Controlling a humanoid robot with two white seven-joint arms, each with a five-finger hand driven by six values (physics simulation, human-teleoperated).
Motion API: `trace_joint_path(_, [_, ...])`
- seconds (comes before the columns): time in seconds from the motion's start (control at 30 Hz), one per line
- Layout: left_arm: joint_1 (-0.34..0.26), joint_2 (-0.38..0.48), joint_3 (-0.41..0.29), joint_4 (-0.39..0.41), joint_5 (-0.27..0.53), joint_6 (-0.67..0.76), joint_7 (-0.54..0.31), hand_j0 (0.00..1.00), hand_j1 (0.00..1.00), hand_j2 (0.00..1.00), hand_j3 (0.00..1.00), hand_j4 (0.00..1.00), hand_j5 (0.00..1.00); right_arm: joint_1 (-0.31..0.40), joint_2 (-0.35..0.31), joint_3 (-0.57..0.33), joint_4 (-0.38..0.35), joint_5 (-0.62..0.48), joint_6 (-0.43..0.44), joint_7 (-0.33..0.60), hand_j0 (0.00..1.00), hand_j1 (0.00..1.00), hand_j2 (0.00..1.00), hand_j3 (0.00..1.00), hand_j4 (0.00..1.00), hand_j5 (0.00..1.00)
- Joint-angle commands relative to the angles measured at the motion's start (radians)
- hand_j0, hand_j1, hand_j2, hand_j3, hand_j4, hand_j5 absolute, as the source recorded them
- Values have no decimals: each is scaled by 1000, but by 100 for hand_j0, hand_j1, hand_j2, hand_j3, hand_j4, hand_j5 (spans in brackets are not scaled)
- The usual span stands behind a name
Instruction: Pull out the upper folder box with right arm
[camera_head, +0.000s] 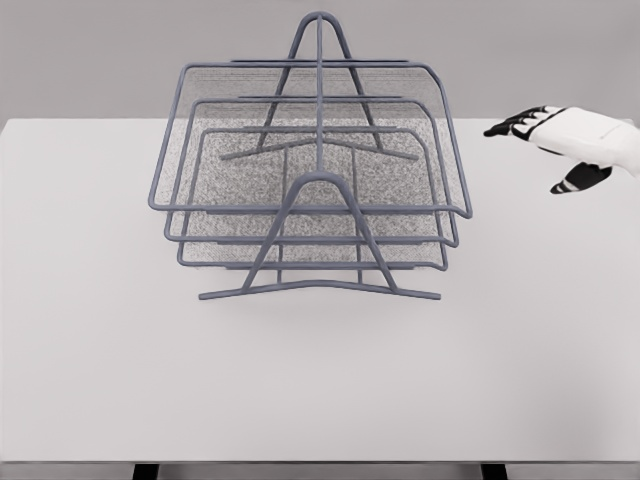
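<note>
Meanwhile, the right robot hand (560, 145) hovers open, well right of the three-tier wire rack (310, 190).

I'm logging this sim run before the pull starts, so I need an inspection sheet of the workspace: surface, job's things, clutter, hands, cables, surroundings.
Surface: white table, flat, bare around the rack.
Job's things: grey wire rack with three stacked mesh trays stands upright at the table's middle; upper tray sits in line with the others, not yet pulled out.
Clutter: nothing seen.
Hands: right hand comes in from the right edge, fingers spread, holding nothing, apart from the rack. Left hand not in view.
Cables: nothing seen.
Surroundings: plain grey backdrop; two dark table legs show at the bottom edge.
</note>
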Motion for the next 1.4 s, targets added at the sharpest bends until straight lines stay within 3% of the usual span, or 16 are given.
trace_joint_path(0.0, [0,0,-1,0,-1,0,0,100,100,100,100,100,100,0,8,-7,5,1,-6,2,100,100,100,100,100,100])
trace_joint_path(0.07, [0,0,0,0,-1,0,0,100,100,100,100,100,100,-2,29,-76,8,66,-6,-6,100,100,100,100,100,100])
trace_joint_path(0.13, [0,0,-1,0,-1,0,0,100,100,100,100,100,100,-60,121,-70,94,169,-83,-6,100,100,100,100,100,100])
trace_joint_path(0.17, [0,0,0,0,-1,0,0,100,100,100,100,100,100,-64,163,-65,98,183,-83,-9,100,100,100,100,100,100])
trace_joint_path(0.3, [0,0,0,0,-1,0,0,100,100,100,100,100,100,-67,171,-71,105,183,-83,-9,100,100,100,100,100,100])
trace_joint_path(0.33, [0,0,-1,0,-1,0,0,100,100,100,100,100,100,-72,175,-120,100,166,-83,-10,100,100,100,100,100,100])
trace_joint_path(0.4, [0,0,-1,0,-1,0,0,100,100,100,100,100,100,-48,197,-307,92,154,-83,-10,100,100,100,100,100,100])
trace_joint_path(0.5, [0,0,-1,0,1,0,0,100,100,100,100,100,100,-55,253,-292,52,154,-83,-3,100,100,100,100,100,100])
trace_joint_path(0.57, [0,0,-1,0,-1,0,0,100,100,100,100,100,100,-110,266,-106,63,155,-83,-1,100,100,100,100,100,100])
trace_joint_path(0.6, [0,0,-1,0,1,0,0,100,100,100,100,100,100,-110,267,-59,65,157,-83,-1,100,100,100,100,100,100])
trace_joint_path(0.7, [0,0,0,0,1,0,0,100,100,100,100,100,100,-98,263,-17,82,152,-83,0,100,100,100,100,100,100])
trace_joint_path(0.8, [0,0,-1,0,-1,0,0,100,100,100,100,100,100,-98,180,-19,56,62,-83,0,100,100,100,100,100,100])
trace_joint_path(1.0, [0,0,-1,0,-1,0,0,100,100,100,100,100,100,-97,186,70,-7,62,-83,22,100,100,100,100,100,100])
trace_joint_path(1.2, [0,0,0,0,-1,0,0,100,100,100,100,100,100,-43,161,62,6,62,-83,22,100,100,100,100,100,100])
trace_joint_path(1.37, [0,0,-1,0,-1,0,0,100,100,100,100,100,100,-41,63,15,6,43,-83,22,100,100,100,100,100,100])
